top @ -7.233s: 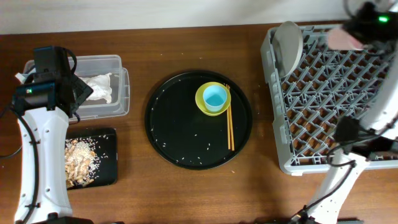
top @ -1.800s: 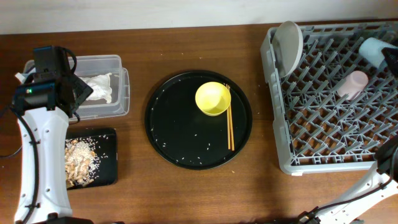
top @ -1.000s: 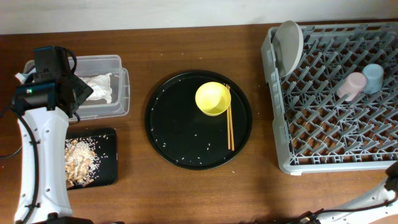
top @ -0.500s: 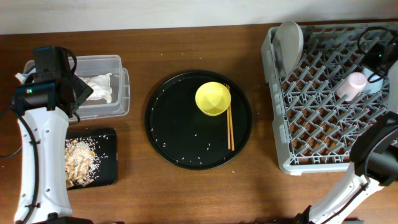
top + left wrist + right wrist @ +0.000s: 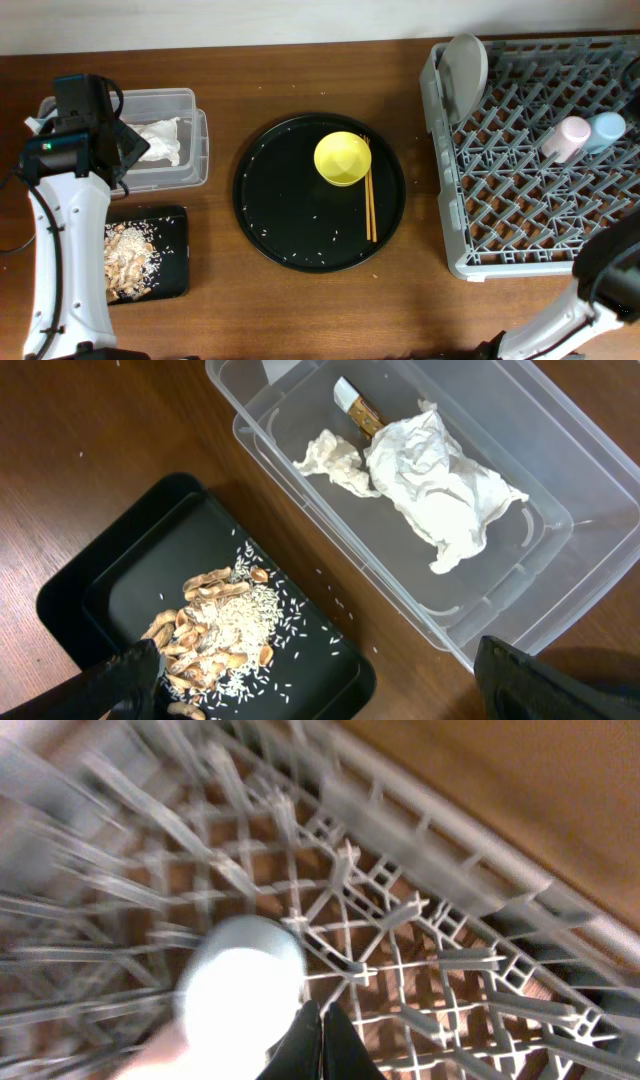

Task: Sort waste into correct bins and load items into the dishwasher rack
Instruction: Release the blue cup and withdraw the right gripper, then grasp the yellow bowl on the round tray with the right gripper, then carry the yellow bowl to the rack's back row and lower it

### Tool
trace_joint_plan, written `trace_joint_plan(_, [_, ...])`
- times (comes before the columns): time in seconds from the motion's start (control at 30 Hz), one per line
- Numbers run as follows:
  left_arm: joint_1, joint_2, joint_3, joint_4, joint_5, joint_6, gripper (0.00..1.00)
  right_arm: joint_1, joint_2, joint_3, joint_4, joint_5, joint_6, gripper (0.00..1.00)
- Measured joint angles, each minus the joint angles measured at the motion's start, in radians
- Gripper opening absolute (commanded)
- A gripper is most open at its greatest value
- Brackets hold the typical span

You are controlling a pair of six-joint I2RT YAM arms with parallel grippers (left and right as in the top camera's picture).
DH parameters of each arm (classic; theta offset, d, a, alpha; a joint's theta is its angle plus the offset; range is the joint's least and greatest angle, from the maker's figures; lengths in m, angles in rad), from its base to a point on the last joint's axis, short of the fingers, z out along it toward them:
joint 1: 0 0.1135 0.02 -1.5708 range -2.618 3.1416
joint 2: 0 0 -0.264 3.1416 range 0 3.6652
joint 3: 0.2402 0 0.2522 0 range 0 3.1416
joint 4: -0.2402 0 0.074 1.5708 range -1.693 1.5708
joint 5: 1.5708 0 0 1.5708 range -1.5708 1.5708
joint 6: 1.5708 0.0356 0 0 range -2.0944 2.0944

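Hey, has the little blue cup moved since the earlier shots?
Yes. The light-blue cup left the yellow bowl on the round black tray and now sits in the dishwasher rack, far to the right, beside the pink cup.

Even bright light, soft shadows, right wrist view motion-blurred

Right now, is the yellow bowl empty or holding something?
Empty. From overhead the yellow bowl shows only bare yellow inside; the light-blue cup sits in the dishwasher rack beside the pink cup.
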Motion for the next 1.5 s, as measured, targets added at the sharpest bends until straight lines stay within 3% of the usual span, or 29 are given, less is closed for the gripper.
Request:
trace_joint_plan(0.03, [0.000, 0.000, 0.000, 0.001, 0.000, 0.000, 0.99, 0.002, -0.086, 0.000, -0.019, -0.123, 0.015, 0.52])
trace_joint_plan(0.07, [0.000, 0.000, 0.000, 0.000, 0.000, 0.000, 0.99, 0.004, -0.170, 0.000, -0.017, -0.254, 0.021, 0.81])
trace_joint_plan(0.1, [0.000, 0.000, 0.000, 0.001, 0.000, 0.000, 0.99, 0.007, -0.258, 0.000, 0.024, -0.544, 0.031, 0.87])
trace_joint_plan(0.13, [0.000, 0.000, 0.000, 0.000, 0.000, 0.000, 0.99, 0.014, -0.293, 0.002, 0.053, -0.717, 0.032, 0.96])
trace_joint_plan(0.17, [0.000, 0.000, 0.000, 0.000, 0.000, 0.000, 0.99, 0.036, -0.318, 0.003, 0.066, -0.896, 0.033, 0.98])
trace_joint_plan(0.2, [0.000, 0.000, 0.000, 0.000, 0.000, 0.000, 0.99, 0.108, -0.330, 0.008, -0.025, -1.083, 0.024, 0.98])
trace_joint_plan(0.23, [0.000, 0.000, 0.000, 0.003, 0.000, 0.000, 0.99, 0.201, -0.328, 0.006, -0.188, -1.116, -0.014, 0.98])
trace_joint_plan(0.27, [0.000, 0.000, 0.000, 0.002, 0.000, 0.000, 0.99, 0.287, -0.325, 0.006, -0.303, -1.045, -0.041, 0.98])
trace_joint_plan(0.33, [0.000, 0.000, 0.000, 0.000, 0.000, 0.000, 0.99, 0.523, -0.322, 0.004, -0.401, -0.718, -0.084, 0.98])
trace_joint_plan(0.37, [0.000, 0.000, 0.000, 0.001, -0.001, 0.000, 0.99, 0.688, -0.315, 0.004, -0.436, -0.460, -0.090, 0.98])
trace_joint_plan(0.4, [0.000, 0.000, 0.000, 0.000, 0.000, 0.000, 0.99, 0.819, -0.297, 0.004, -0.429, -0.354, -0.095, 0.98])
trace_joint_plan(0.47, [0.000, 0.000, 0.000, 0.000, 0.000, 0.000, 0.99, 1.002, -0.229, 0.004, -0.384, -0.264, -0.100, 0.75])
trace_joint_plan(0.5, [0.000, 0.000, 0.000, 0.000, 0.000, 0.000, 0.99, 1.052, -0.187, 0.004, -0.349, -0.238, -0.099, 0.68])
trace_joint_plan(0.7, [0.000, 0.000, 0.000, 0.001, 0.000, 0.000, 0.99, 1.216, 0.224, 0.003, -0.211, -0.190, 0.008, 0.66])
trace_joint_plan(0.8, [0.000, 0.000, 0.000, 0.000, 0.000, 0.000, 0.99, 1.216, 0.304, 0.003, -0.210, -0.188, 0.022, 0.43])
trace_joint_plan(0.87, [0.000, 0.000, 0.000, 0.000, 0.000, 0.000, 0.99, 1.216, 0.311, 0.003, -0.210, -0.185, 0.024, 0.33])
trace_joint_plan(0.97, [0.000, 0.000, 0.000, 0.000, 0.000, 0.000, 0.99, 1.216, 0.337, 0.003, -0.211, -0.182, 0.040, 0.04])
trace_joint_plan(1.1, [0.000, 0.000, 0.000, 0.000, 0.000, 0.000, 0.99, 1.215, 0.335, 0.023, -0.248, -0.174, 0.043, 0.04])
trace_joint_plan(1.13, [0.000, 0.000, 0.000, 0.000, 0.000, 0.000, 0.99, 1.211, 0.335, 0.071, -0.328, -0.184, 0.045, 0.04])
trace_joint_plan(1.27, [0.000, 0.000, 0.000, 0.000, 0.000, 0.000, 0.99, 1.120, 0.269, 0.463, -0.644, -0.225, 0.048, 0.04])
trace_joint_plan(1.37, [0.000, 0.000, 0.000, 0.000, 0.000, 0.000, 0.99, 0.840, 0.109, 0.702, -0.871, -0.227, 0.047, 0.04])
trace_joint_plan(1.4, [0.000, 0.000, 0.000, 0.001, 0.000, 0.000, 0.99, 0.703, 0.040, 0.705, -0.871, -0.234, 0.033, 0.04])
trace_joint_plan(1.5, [0.000, 0.000, 0.000, 0.000, 0.000, 0.000, 0.99, 0.533, -0.064, 0.650, -0.872, -0.246, -0.002, 0.04])
